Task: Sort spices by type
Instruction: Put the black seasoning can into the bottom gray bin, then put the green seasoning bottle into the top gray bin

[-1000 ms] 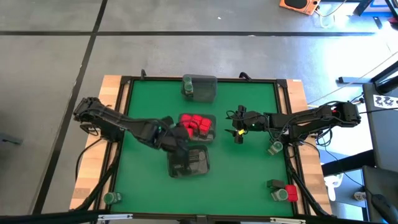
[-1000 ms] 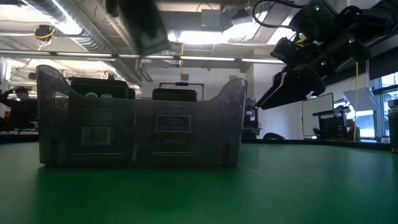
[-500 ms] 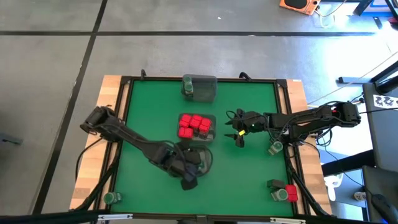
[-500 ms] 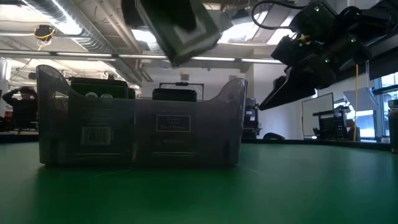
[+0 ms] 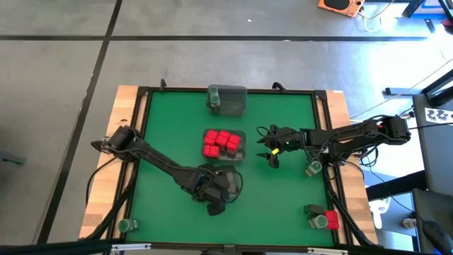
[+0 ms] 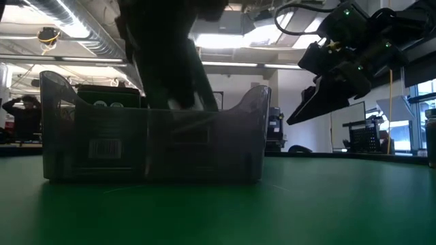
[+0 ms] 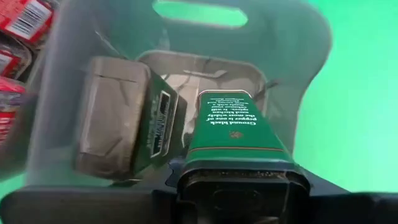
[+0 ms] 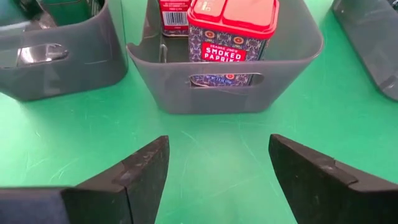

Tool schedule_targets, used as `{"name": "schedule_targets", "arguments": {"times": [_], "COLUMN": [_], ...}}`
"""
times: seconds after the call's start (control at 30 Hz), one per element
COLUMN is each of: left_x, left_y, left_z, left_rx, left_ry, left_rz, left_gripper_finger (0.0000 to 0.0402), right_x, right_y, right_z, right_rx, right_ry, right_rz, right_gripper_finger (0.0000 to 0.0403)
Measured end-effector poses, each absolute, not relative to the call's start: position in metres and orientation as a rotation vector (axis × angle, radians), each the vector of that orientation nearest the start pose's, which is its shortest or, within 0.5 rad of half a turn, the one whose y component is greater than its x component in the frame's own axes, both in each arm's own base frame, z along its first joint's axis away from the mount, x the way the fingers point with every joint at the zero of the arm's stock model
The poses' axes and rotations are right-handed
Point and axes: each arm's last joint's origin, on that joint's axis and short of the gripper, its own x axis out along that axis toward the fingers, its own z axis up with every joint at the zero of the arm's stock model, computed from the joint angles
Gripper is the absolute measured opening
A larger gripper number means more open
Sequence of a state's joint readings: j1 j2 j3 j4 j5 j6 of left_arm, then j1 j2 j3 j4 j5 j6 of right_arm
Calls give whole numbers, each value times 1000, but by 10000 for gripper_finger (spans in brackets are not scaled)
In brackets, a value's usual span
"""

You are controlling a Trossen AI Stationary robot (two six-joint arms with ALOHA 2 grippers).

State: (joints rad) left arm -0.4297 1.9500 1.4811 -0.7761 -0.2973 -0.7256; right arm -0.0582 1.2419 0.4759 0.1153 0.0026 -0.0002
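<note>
Left wrist view: left gripper [image 7: 239, 186], jaws clamped on a green ground-black-pepper tin [image 7: 233, 134], lowers it into the clear tray [image 7: 298, 74] beside a matching tin [image 7: 127, 118], grouping like spices; right gripper [image 8: 217, 171] waits, jaws spread, facing the paprika tray [image 8: 298, 56].

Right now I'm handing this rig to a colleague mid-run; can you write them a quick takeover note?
Left gripper: down in the near clear tray, holding a ground black pepper tin beside a dark tin already there.
Right gripper: open, empty, hovering beside the tray of smoked paprika tins.
Done: red tins grouped; a green-lidded jar in the far tray.
Left: release the pepper tin; sort the three loose jars and the strays, dark tin and red tin.
</note>
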Motion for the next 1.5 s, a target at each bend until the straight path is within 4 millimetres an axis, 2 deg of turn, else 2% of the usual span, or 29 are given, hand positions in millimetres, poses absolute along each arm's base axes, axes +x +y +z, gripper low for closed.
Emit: {"name": "schedule_targets", "arguments": {"times": [0.1, 0.2, 0.5, 0.6, 0.7, 0.9, 0.97, 1.17, 1.27, 1.5], "left_x": [365, 364, 365, 364, 357, 327, 320, 330, 329, 286], "left_y": [-156, -152, -151, -151, -149, -153, -158, -158, -157, -177], "left_z": [190, 188, 197, 212, 237, 286, 294, 300, 297, 297], "left_rx": [-185, -185, -196, -210, -234, -259, -251, -238, -298, -515], "left_ry": [1147, 1166, 1156, 1152, 1120, 1011, 953, 831, 905, 1135], "left_rz": [317, 339, 328, 286, 258, 240, 267, 270, 221, 334], "left_gripper_finger": [128, 147, 248, 264, 268, 262, 260, 259, 256, 247], "right_x": [229, 229, 229, 229, 229, 229, 229, 230, 230, 230], "right_y": [-13, -13, -13, -13, -13, -13, -13, -13, -13, -13], "right_z": [168, 167, 167, 167, 168, 168, 168, 169, 169, 168], "right_rx": [18, 21, 21, 21, 21, 21, 21, 42, 44, 44], "right_ry": [654, 662, 661, 662, 659, 657, 653, 646, 646, 646], "right_rz": [-58, -52, -51, -51, -51, -51, -51, -51, -51, -51], "right_gripper_finger": [276, 276, 276, 276, 276, 276, 276, 276, 276, 276]}}
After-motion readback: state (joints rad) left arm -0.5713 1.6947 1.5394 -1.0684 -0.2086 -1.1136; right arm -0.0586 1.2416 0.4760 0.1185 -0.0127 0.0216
